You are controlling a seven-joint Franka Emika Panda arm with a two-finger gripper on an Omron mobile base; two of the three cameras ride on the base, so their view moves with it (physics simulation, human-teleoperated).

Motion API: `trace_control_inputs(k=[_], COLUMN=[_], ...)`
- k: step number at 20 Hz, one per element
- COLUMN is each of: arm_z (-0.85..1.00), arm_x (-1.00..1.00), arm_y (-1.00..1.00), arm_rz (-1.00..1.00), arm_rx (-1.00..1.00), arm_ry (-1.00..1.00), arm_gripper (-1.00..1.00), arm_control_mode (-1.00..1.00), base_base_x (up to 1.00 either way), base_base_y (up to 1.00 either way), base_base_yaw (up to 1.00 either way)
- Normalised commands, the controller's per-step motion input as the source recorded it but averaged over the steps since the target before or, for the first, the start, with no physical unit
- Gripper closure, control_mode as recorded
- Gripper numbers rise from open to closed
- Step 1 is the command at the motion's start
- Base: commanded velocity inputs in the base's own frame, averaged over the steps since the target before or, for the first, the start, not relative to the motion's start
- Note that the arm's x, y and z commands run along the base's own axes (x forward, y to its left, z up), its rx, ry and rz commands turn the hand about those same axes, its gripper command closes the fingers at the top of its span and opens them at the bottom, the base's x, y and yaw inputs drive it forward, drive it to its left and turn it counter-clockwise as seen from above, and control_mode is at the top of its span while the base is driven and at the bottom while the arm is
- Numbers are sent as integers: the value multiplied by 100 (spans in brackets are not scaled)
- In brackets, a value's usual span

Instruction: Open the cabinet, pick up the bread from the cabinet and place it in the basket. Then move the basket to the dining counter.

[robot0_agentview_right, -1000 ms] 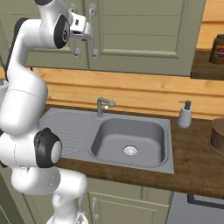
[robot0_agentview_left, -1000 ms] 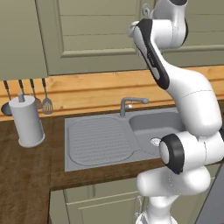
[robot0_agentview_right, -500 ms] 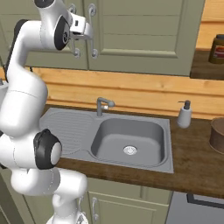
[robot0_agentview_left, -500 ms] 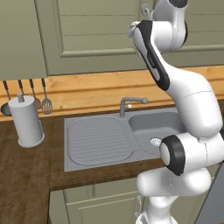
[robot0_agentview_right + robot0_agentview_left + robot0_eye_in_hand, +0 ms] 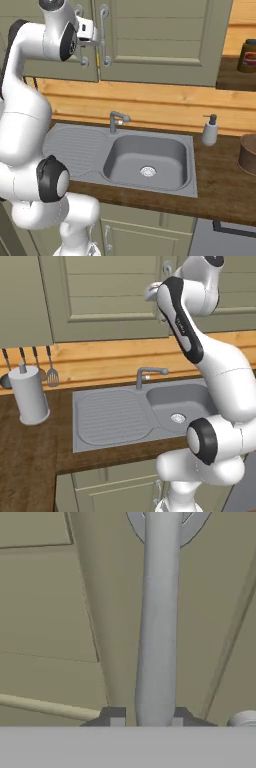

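The olive-grey wall cabinet [image 5: 150,35] hangs above the sink with the left door just starting to open and the right one closed. My gripper [image 5: 145,716] is up at the seam between the doors, shut on a long curved grey handle [image 5: 157,627]; one dark fingertip [image 5: 114,714] sits on each side of the bar. From the right base view the gripper [image 5: 96,39] is level with the handle [image 5: 103,30]. The brown basket [image 5: 248,152] stands on the counter at the far right edge. The bread is hidden behind the doors. The dining counter is out of view.
A grey sink [image 5: 145,160] with a faucet [image 5: 116,120] lies below the cabinet. A soap dispenser [image 5: 210,131] stands right of it. A tall grey canister [image 5: 31,393] and hanging utensils [image 5: 35,358] are at the left. A dark jar [image 5: 247,55] sits on a shelf.
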Motion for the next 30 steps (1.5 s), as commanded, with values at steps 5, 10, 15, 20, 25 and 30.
trace_control_inputs(k=[5,10,15,20,25,30], arm_z=[0,0,0,0,0,-1], arm_x=[-38,-54,-64,-65,-53,-35], arm_y=[100,100,100,100,100,100], arm_rz=[11,8,6,3,0,0], arm_rx=[-5,-3,-2,-1,0,0], arm_ry=[0,0,0,0,0,0], arm_gripper=[100,100,100,100,100,100], arm_control_mode=[-100,-100,-100,-100,-100,-100], base_base_x=[0,0,0,0,0,0], base_base_y=[0,0,0,0,0,0], base_base_yaw=[0,0,0,0,0,0])
